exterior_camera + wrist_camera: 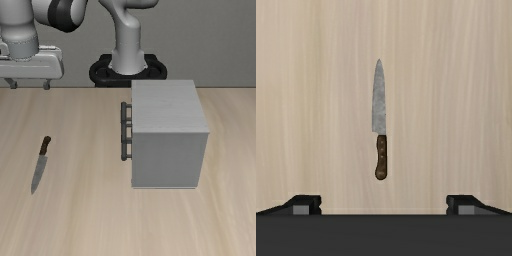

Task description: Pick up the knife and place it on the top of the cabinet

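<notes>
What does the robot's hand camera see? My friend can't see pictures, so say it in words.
A knife with a grey blade and brown handle lies flat on the pale wooden table. Its handle points toward the gripper, whose fingers stand wide open, touching nothing.

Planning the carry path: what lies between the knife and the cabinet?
Only bare table between knife and cabinet, seen in the exterior view.
</notes>
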